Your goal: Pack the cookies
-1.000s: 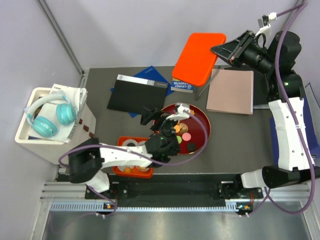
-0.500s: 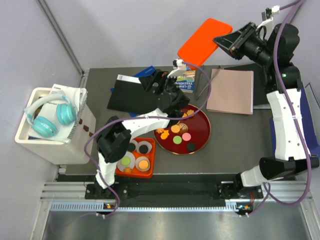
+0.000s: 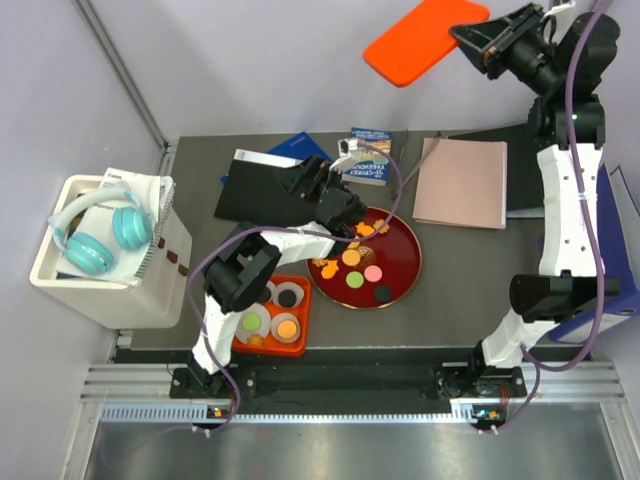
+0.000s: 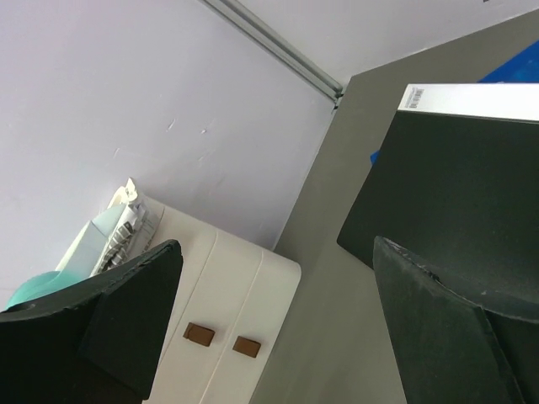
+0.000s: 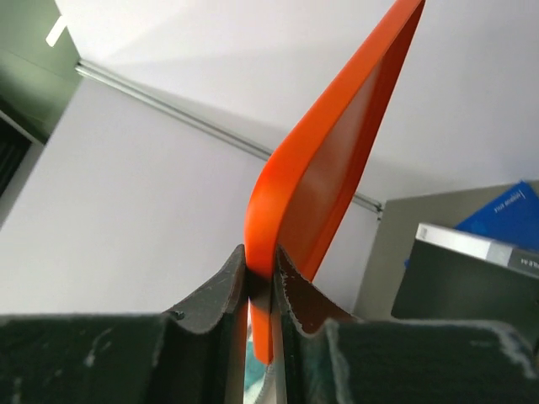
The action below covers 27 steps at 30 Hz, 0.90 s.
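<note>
Grey tabletop, lilac walls; left end effector released, right end effector grasping orange lid.

The cookies lie on the round red lacquer plate. The square orange tray sits just front-left of it, the black folder behind-left.

We see cookies lying flat. Orange, green, pink and black discs, plus orange flower shapes, lie loose in the red round tray. More green, orange and black discs sit inside the orange box beside it.
</note>
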Tool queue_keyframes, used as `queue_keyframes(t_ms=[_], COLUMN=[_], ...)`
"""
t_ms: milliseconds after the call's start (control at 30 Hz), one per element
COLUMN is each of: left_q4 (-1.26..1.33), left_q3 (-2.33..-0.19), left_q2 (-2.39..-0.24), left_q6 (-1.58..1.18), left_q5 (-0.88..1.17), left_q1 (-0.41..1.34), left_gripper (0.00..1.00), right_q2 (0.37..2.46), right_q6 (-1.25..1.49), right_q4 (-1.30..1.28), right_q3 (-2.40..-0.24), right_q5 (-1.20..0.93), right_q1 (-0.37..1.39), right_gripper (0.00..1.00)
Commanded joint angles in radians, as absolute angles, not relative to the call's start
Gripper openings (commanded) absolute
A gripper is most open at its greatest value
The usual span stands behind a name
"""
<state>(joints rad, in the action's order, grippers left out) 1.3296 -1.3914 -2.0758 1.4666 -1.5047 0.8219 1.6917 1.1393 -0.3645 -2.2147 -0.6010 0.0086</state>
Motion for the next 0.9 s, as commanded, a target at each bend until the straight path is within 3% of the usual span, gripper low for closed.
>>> queue_keyframes(t_ms=[0,233,633,767,833,867], left_q4=[1.697,1.7,1.698,1.697,1.619,1.416], left_q3=[-1.42,-1.676,-1.824,-1.887,-1.864,-1.833], left_q2=[-2.115,-2.218,-2.079,-2.057,-2.052,-2.024], left_q6=[1.462,1.545,1.522,1.633,1.628,1.539], left_q5=[-1.746,-1.753,-1.749,-1.72,-1.675,-1.637], left_q1=[0.789,0.77,0.772,0.782,0.802,0.84], left_gripper=[0.99,0.99,0.99,0.99,0.99,0.99], right_q2=[1.695,1.667,1.589,1.58,1.575,1.575], right_q6=[1.255,1.273,1.264,1.255,1.249,1.244], right_q4=[-0.175,-0.129,-0.129,-0.156,-0.178,-0.189], right_q3=[-2.284,-2.263,-2.178,-2.189,-2.194,-2.204], right_q5=[-0.669,-0.719,-0.706,-0.706,-0.706,-0.706], right_q1=[-0.032,-0.032,-0.02,-0.02,-0.02,-0.018], right_gripper=[0.0,0.0,0.0,0.0,0.0,0.0])
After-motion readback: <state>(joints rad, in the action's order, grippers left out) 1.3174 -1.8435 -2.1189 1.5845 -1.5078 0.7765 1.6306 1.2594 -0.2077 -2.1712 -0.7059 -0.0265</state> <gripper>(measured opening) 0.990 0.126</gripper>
